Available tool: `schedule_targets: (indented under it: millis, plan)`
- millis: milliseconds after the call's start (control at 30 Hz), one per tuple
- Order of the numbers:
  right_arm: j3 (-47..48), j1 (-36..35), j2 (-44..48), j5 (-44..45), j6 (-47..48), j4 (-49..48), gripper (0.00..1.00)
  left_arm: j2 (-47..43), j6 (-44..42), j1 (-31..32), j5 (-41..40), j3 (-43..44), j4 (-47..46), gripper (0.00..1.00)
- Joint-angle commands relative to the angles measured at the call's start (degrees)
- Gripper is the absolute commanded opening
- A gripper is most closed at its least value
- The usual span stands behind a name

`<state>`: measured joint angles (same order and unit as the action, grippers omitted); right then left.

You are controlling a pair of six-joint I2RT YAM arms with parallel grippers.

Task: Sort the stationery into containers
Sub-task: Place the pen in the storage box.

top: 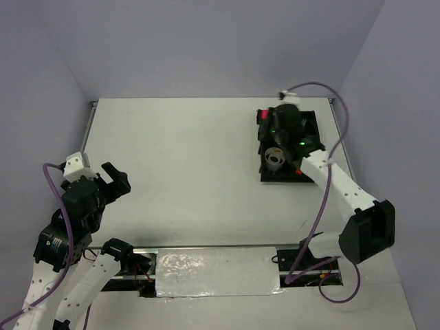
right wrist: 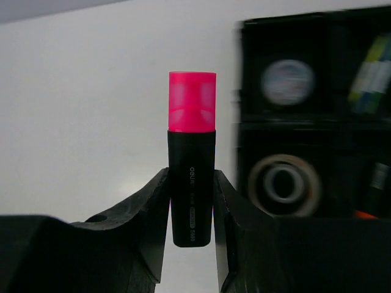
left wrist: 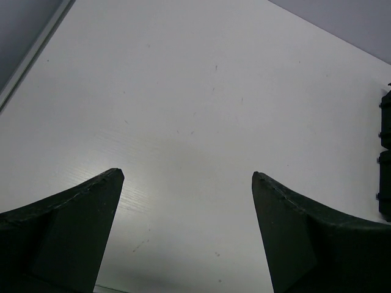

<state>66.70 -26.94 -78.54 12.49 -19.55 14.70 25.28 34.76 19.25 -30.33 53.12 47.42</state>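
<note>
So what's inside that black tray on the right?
From the right wrist, blurred: a tape ring, a small round pot, pale sticks and an orange tip. From above, the right arm covers most of the tray.

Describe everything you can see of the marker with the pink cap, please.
The marker is short, with a black body that looks like plastic, small pale print, and a bright pink cap. The right hand is shut on it: one finger presses each side of the lower body, and the cap end sticks out beyond the fingertips. It is beside the black tray, not in a compartment.
</note>
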Motion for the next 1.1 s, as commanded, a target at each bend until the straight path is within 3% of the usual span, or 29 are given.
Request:
schedule_targets:
  millis: [0,233,367,433,633,667,800,900,1067]
  plan:
    - [-7.35,12.11,1.37,3.5,-3.3,9.2,0.03,0.74,-1.63,-0.26,1.5,-0.04,-3.12,0.99]
    - [-8.34,28.49,3.49,2.72,0.65,8.07,0.06,1.26,-1.98,-0.26,2.11,-0.04,-3.3,0.99]
    - [-7.64,32.12,1.2,1.57,1.27,8.24,0.1,1.7,-2.07,-0.26,2.29,-0.04,-3.39,0.99]
    - [-8.07,33.0,0.32,-0.52,1.27,7.72,0.18,1.79,-2.24,-0.26,2.46,-0.04,-3.56,0.99]
    - [-6.93,33.18,-1.09,-5.8,1.97,7.45,0.65,2.76,-2.33,-0.26,2.47,0.05,-3.47,0.99]
    - [-6.23,33.18,-1.26,-6.16,1.8,8.41,0.99,2.85,-2.33,-0.26,2.38,0.05,-3.47,0.99]
    - [-5.17,32.92,1.28,-6.95,1.27,11.05,1.0,3.99,-2.16,-0.26,1.59,0.4,-3.21,0.99]
    - [-5.0,31.43,8.91,-7.22,0.92,15.34,1.0,5.3,-1.72,-0.35,0.36,1.19,-2.25,1.0]
    - [-5.17,28.19,29.21,-6.7,2.07,25.7,1.0,8.55,-0.31,-0.52,-7.01,4.61,0.91,0.99]
